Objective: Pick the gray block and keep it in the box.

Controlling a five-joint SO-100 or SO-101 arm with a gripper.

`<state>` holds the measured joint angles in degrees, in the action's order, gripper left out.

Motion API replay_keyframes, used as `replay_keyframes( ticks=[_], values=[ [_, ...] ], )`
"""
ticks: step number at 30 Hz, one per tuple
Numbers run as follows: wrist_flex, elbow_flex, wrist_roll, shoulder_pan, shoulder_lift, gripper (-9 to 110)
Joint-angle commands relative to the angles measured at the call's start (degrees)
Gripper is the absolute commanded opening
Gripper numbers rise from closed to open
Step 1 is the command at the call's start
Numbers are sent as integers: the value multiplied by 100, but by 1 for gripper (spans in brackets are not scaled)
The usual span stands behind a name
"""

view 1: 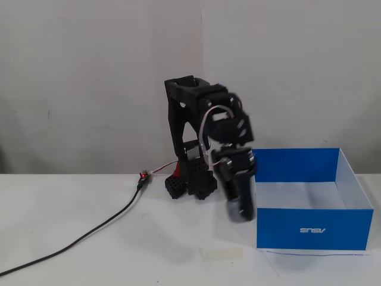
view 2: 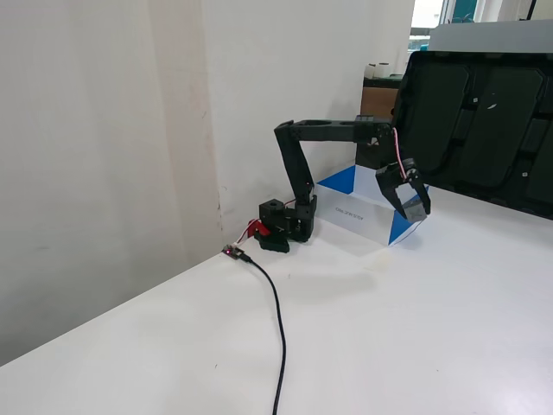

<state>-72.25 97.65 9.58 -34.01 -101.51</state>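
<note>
The box (view 1: 345, 229), blue-walled with a white floor, stands open at the right of the table; the side-on fixed view shows it behind the arm (view 2: 340, 181). My gripper (view 1: 241, 213) hangs in the air just left of the box's front left corner, at about wall height and blurred by motion. In the side-on fixed view the gripper (view 2: 416, 206) is shut on the gray block (view 2: 417, 207), a small gray lump between its fingers, raised well above the table. The blur smears the gray block in the front fixed view.
The arm's base (view 1: 190, 179) sits at the back by the wall. A black cable (view 1: 89, 235) with a red connector (view 1: 143, 176) trails to the left. A pale tape strip (view 1: 220, 253) lies on the table. Black panels (view 2: 475, 121) stand behind the table.
</note>
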Motion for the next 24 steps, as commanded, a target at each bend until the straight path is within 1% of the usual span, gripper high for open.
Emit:
replay_keyframes(
  ticks=[1,10,15,21,23,24],
  values=[
    [-123,-519,-185,-721,-738,6],
    [-255,-360,-211,-2259,-1020,6],
    [167,88,-211,-2918,-1055,6],
    [501,483,-149,-3410,-1055,7],
    [536,562,-202,-3498,-1055,10],
    [545,580,-211,-3524,-1055,15]
  ],
)
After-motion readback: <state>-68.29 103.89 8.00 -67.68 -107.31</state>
